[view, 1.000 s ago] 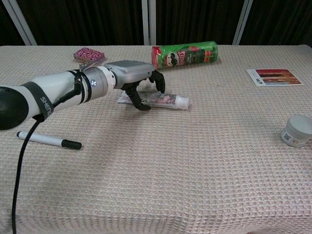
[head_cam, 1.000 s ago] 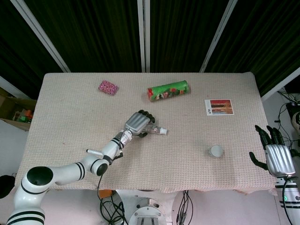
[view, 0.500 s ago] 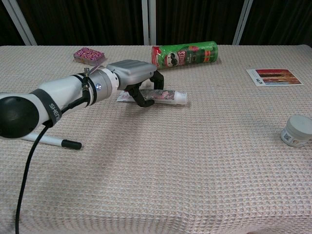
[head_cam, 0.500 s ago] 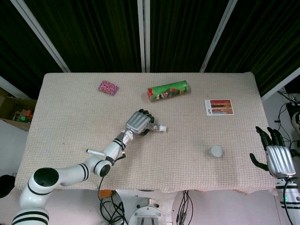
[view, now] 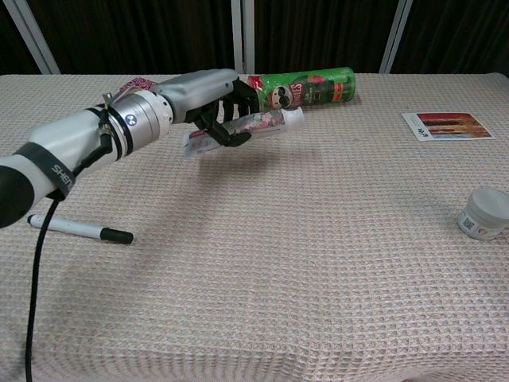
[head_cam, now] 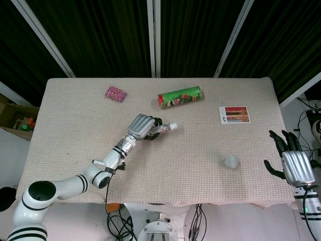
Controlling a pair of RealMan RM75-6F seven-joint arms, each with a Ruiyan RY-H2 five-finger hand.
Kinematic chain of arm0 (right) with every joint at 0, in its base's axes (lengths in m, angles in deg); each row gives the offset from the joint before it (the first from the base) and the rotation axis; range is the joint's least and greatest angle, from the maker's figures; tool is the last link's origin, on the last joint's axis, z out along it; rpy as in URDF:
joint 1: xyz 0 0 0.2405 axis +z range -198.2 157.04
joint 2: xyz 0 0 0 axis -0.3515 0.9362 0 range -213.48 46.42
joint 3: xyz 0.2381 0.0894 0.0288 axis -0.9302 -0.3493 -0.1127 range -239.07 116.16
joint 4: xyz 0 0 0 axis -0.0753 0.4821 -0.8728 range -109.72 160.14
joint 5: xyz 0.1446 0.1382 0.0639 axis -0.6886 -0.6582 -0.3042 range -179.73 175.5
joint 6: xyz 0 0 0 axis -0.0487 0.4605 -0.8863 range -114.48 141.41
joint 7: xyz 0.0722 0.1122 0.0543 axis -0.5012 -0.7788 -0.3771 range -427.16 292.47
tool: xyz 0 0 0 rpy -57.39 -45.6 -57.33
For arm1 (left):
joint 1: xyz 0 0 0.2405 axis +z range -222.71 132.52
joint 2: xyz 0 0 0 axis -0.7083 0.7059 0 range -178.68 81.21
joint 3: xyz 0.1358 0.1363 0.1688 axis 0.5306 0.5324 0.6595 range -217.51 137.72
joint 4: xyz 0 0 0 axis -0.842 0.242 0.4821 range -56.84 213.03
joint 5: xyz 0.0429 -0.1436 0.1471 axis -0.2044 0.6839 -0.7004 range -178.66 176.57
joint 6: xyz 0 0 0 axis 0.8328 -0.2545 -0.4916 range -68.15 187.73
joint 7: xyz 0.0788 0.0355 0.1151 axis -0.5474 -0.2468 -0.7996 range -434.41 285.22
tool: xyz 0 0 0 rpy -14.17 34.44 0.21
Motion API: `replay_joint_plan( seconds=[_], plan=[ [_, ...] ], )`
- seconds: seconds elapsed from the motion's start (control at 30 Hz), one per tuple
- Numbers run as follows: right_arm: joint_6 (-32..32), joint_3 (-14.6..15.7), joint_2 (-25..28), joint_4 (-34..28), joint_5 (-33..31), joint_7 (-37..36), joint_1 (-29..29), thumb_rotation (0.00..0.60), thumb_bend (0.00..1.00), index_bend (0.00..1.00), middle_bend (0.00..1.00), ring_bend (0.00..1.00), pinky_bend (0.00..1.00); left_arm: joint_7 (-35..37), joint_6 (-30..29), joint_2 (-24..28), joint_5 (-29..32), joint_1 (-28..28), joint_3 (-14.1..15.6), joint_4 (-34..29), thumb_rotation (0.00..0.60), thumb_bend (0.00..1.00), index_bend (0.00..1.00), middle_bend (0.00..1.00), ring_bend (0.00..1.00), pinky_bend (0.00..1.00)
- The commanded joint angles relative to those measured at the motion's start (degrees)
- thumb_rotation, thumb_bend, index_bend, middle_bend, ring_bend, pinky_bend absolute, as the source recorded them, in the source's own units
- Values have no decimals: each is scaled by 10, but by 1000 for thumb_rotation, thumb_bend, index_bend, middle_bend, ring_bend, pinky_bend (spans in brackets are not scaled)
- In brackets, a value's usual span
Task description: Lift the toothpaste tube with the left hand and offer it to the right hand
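The left hand (view: 208,94) is gripping the toothpaste tube (view: 246,127), its dark fingers (view: 227,131) curling under and around the tube's middle, and is holding it clear of the table (view: 318,263) with its shadow lying on the cloth below. The tube is tilting, its white cap end pointing up toward the robot's right and nearly overlapping the green can (view: 306,87) in the chest view; in the head view the tube (head_cam: 165,129) is hanging in front of the can (head_cam: 179,96) with a strip of cloth showing between them.

The right hand (head_cam: 295,165) is starting to move at the table's right edge, holding nothing, its fingers spread apart and pointing away from the robot. It is showing only in the head view.

Between the two hands a wide stretch of bare cloth is lying open, with only the small white jar (head_cam: 230,161) sitting in it, nearer the right hand and close to the front edge. The picture card (head_cam: 234,114) is lying flat near the right edge, further back. The pink packet (head_cam: 115,93) is sitting toward the back left, and the marker pen (view: 71,228) is lying under the left forearm near the front edge.

Counted: one tube, one can, one jar, one card, one packet, one pen.
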Motion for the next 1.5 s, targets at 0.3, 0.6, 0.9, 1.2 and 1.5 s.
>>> replay_joint_plan(
  seconds=[0.3, 0.6, 0.9, 1.2, 1.5],
  plan=[
    [-98, -63, 6, -16, 55, 57, 133, 600, 226, 280, 251, 16, 145, 226, -60, 142, -110, 25, 33, -154, 563, 662, 635, 716, 581, 700],
    [-145, -81, -58, 12, 107, 58, 226, 600, 207, 355, 274, 43, 164, 321, -90, 182, -173, 15, 57, -198, 554, 665, 635, 715, 580, 692],
    [-98, -66, -98, 46, 182, 31, 256, 600, 205, 410, 280, 43, 164, 351, -91, 197, -185, 4, 68, -201, 538, 666, 635, 715, 578, 686],
    [-83, -56, -111, 67, 201, 36, 272, 600, 205, 428, 280, 43, 164, 391, -94, 208, -195, -8, 76, -207, 508, 669, 636, 715, 577, 685],
    [-70, -51, -123, 81, 206, 31, 284, 600, 205, 440, 281, 43, 164, 415, -95, 216, -199, -19, 80, -213, 505, 670, 636, 715, 577, 684]
  ],
)
